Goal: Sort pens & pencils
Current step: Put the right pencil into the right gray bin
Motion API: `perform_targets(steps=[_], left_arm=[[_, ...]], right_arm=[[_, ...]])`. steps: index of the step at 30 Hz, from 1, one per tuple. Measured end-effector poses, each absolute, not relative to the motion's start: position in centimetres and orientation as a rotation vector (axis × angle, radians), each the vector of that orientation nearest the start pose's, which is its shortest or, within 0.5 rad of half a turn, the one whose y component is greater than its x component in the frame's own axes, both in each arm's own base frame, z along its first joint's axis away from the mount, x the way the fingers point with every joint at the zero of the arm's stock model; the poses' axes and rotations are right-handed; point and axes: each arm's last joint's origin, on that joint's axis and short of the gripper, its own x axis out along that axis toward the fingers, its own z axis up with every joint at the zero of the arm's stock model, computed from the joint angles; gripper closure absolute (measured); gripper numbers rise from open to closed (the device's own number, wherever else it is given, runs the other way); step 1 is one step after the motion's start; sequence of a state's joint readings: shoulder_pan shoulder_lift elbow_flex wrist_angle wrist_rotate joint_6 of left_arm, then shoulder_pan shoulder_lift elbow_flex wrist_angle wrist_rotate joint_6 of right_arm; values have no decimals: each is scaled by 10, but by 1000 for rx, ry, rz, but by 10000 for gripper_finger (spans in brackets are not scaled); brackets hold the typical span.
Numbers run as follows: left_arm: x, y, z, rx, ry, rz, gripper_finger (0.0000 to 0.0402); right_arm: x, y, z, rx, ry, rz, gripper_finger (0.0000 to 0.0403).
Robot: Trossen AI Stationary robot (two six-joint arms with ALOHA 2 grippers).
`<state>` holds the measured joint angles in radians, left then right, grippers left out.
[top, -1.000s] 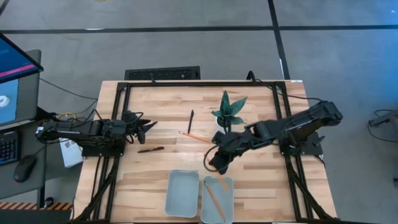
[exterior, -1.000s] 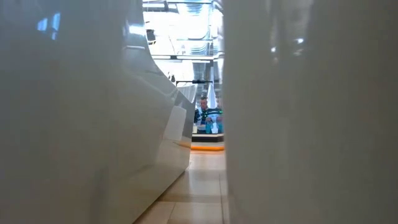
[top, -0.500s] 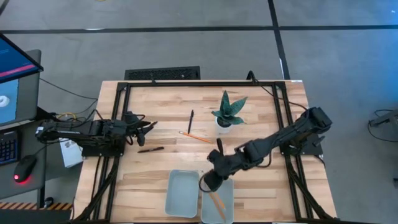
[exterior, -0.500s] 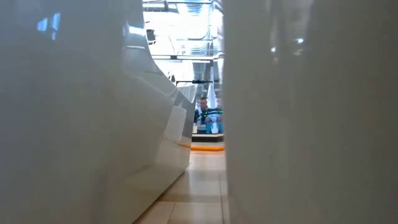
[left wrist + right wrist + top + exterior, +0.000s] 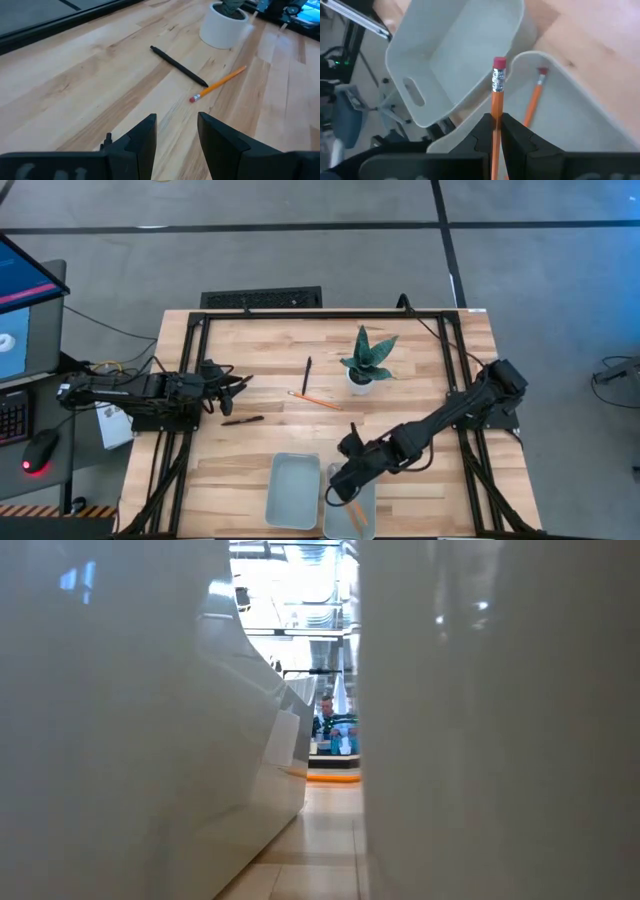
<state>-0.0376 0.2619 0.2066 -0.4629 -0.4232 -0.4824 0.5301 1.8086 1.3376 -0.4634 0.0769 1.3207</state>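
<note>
Orange pencil (image 5: 496, 102) clamped in right gripper (image 5: 495, 132) above right tray (image 5: 580, 107).

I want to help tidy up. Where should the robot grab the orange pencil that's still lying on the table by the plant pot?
Probably around its middle, coming straight down from above. The pencil lies flat on the bare wooden table, so fingers can close across its thin shaft. Its eraser end sits close to a black pen, and the other end points toward the white pot, so the middle looks to have the most room.
</note>
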Motion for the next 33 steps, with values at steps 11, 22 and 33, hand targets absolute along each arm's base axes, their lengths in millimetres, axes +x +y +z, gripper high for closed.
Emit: perform_targets(steps=[11, 22, 33], left_arm=[[95, 8, 171, -348, 412, 482, 269], [94, 8, 169, -343, 433, 486, 269], [94, 8, 169, -343, 433, 486, 269]], right_arm=[[333, 199, 202, 902, 1094, -269, 356], [335, 196, 187, 910, 1192, -287, 356], [341, 193, 180, 927, 1208, -288, 356]])
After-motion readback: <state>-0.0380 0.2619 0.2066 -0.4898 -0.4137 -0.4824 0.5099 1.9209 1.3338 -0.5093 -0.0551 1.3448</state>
